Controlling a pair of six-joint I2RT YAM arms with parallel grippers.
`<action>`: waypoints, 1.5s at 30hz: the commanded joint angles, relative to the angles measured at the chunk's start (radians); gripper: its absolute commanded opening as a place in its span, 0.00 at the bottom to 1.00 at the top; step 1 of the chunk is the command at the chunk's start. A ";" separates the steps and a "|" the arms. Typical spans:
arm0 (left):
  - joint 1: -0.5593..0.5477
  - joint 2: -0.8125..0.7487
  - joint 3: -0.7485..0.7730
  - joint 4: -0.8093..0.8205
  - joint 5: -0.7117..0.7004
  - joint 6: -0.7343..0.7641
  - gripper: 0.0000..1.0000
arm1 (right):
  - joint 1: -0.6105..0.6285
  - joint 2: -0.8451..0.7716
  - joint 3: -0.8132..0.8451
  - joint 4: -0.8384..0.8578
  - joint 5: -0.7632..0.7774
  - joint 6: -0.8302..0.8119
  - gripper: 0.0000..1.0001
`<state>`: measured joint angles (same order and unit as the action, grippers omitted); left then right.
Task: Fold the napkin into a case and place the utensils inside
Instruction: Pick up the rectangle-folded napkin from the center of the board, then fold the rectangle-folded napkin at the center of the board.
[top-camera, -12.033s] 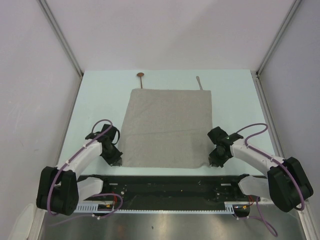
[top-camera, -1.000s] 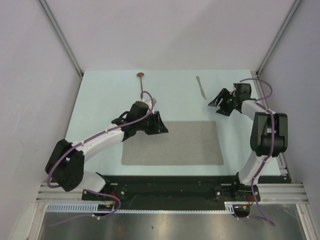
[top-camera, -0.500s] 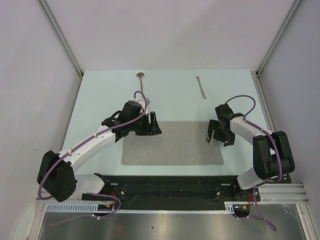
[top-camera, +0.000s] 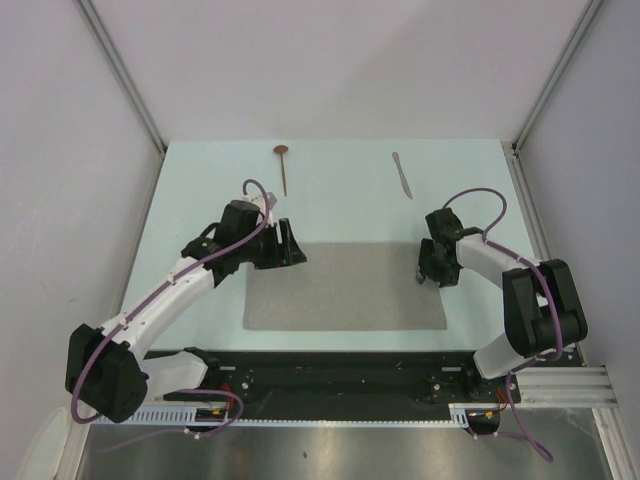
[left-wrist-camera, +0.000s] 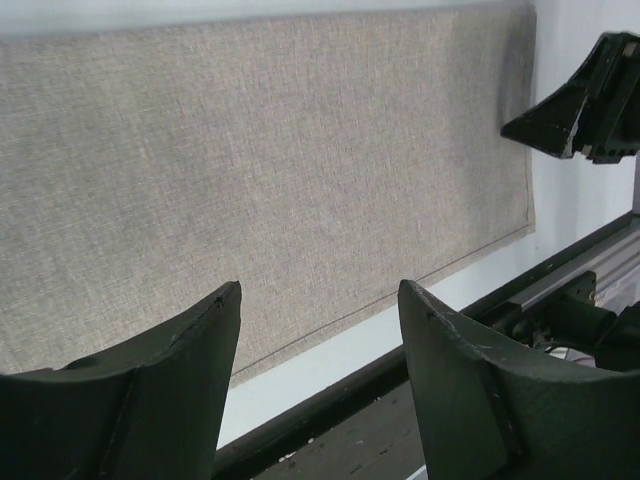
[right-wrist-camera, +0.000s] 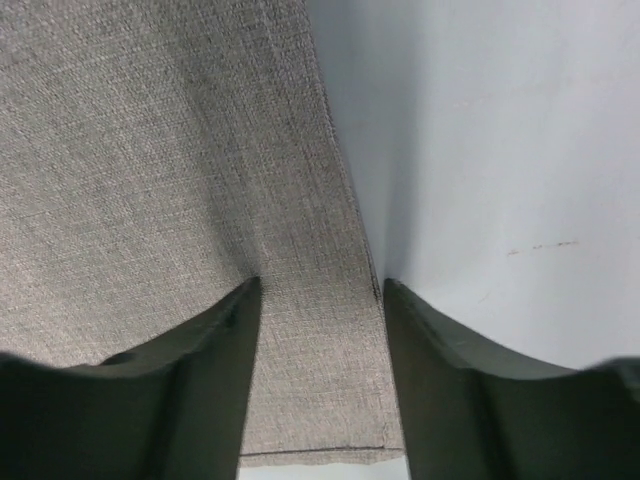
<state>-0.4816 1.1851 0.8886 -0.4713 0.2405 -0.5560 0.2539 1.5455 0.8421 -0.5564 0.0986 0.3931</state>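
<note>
napkin (top-camera: 345, 285): lies flat as a wide rectangle in the middle of the surface (top-camera: 200, 200), closer to the arm bases than to the far edge.
napkin handling: soft woven cloth, light and limp. It will likely sag and crease if lifted at one point (nothing stiff to push against).
where to hold: pinch the hemmed edge or a corner. Taking two corners at once should keep a fold line straight.
spoon (top-camera: 283, 165): far-left side of the surface, well apart from the napkin. Thin, hard and low-lying, so best taken across the slim handle.
knife (top-camera: 402, 173): far right, also clear of the cloth. Slender, probably slippery.
left gripper (top-camera: 290, 246): at the napkin's far-left corner. The arm reaches forward and inward, and the wrist looks along the cloth toward the other arm. The jaws are spread with nothing between them.
right gripper (top-camera: 426, 268): at the napkin's right edge, with the arm bent back on itself. The jaws are spread astride the hem, one finger over cloth and one over bare surface. Cannot tell if they touch.
</note>
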 joint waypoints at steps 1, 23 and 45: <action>0.049 -0.061 0.001 -0.018 0.042 0.022 0.69 | 0.025 0.033 -0.047 0.070 -0.036 0.023 0.48; -0.066 0.303 -0.047 0.276 0.122 -0.168 0.65 | -0.179 -0.212 -0.055 0.069 0.009 -0.045 0.00; 0.333 -0.107 -0.151 0.025 0.238 -0.001 0.68 | 0.565 0.286 0.523 -0.008 -0.034 0.232 0.00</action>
<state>-0.1764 1.1431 0.7612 -0.3645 0.4110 -0.6380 0.7418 1.7092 1.2415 -0.5747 0.1028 0.5083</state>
